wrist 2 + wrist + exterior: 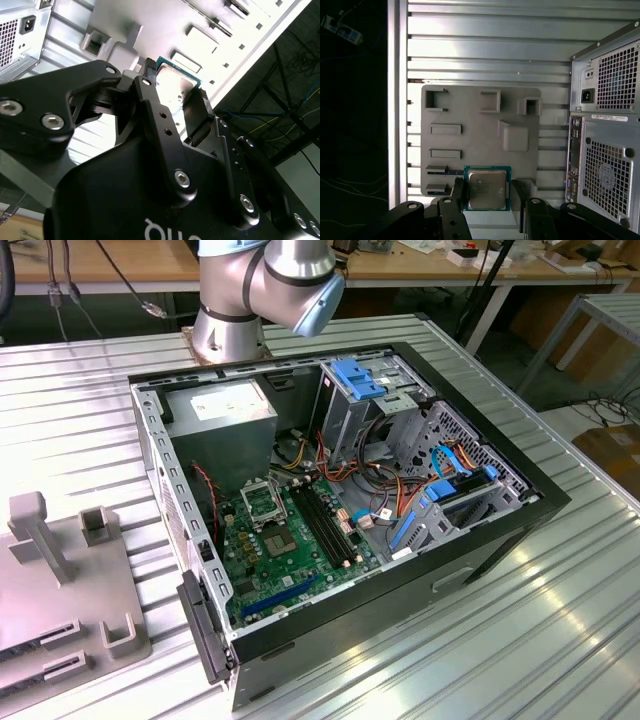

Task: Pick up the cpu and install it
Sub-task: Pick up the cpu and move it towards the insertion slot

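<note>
The cpu (486, 189), a small square chip with a silver-grey metal top and a green rim, sits between my black fingers in both wrist views. My gripper (487, 194) is shut on the cpu (175, 82), one finger at each side edge. It hangs over the near edge of a grey fixture plate (470, 115) with several raised holders. In the exterior view the open computer case (500, 540) lies on its side, and the square metal socket frame (262, 502) on the green motherboard (300, 565) stands bare.
The grey power-supply box (220, 415) fills the case's far corner. Black memory slots (325, 525) run beside the socket. Cables and blue drive brackets (440, 490) crowd the exterior view's right. The fixture plate (60, 580) lies on the ribbed metal table, left of the case. The case's rear panel (605, 150) stands beside the plate.
</note>
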`<state>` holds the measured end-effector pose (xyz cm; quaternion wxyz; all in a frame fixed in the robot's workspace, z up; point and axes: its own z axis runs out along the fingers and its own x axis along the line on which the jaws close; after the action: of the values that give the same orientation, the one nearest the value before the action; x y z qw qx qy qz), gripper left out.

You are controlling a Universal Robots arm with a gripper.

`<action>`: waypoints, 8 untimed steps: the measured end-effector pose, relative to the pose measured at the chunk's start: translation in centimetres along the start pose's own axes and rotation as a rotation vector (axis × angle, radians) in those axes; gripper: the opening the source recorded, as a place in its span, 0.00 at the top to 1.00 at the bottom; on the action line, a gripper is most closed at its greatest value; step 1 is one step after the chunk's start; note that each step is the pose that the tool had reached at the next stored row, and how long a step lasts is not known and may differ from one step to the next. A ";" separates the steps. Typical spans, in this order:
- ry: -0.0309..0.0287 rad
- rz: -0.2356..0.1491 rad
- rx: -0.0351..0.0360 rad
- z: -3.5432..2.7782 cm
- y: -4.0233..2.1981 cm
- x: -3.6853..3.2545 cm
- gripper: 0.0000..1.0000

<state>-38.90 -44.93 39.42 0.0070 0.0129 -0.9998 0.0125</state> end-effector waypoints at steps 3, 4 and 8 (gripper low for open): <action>0.0022 0.000 0.0000 -0.01 -0.01 -0.41 0.53; 0.0028 0.000 0.0000 -0.01 -0.02 -0.54 0.53; 0.0052 0.000 -0.0001 -0.02 -0.03 -1.10 0.53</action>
<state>-37.80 -44.93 39.42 0.0096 0.0129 -0.9998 0.0125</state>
